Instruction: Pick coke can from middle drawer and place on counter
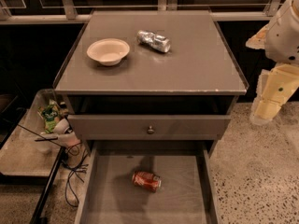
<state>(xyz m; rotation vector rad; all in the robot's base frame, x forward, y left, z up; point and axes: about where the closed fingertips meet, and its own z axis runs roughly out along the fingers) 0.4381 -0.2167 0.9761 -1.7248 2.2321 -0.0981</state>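
The coke can (146, 181) lies on its side in the open middle drawer (112, 192) — red, its white script illegible. A white bowl (108, 51) and a crinkled silver can (153, 40) sit on the tabletop (201, 64). The pincer (267, 107) hangs off to the right — it is open.

The arm (285, 29) shows at the right edge of the view, with its white rounded part high up. Below it a pale cream-yellow pincer finger hangs down and leans a little toward the left. The pincer is pointing downward, in free air, touching nothing.
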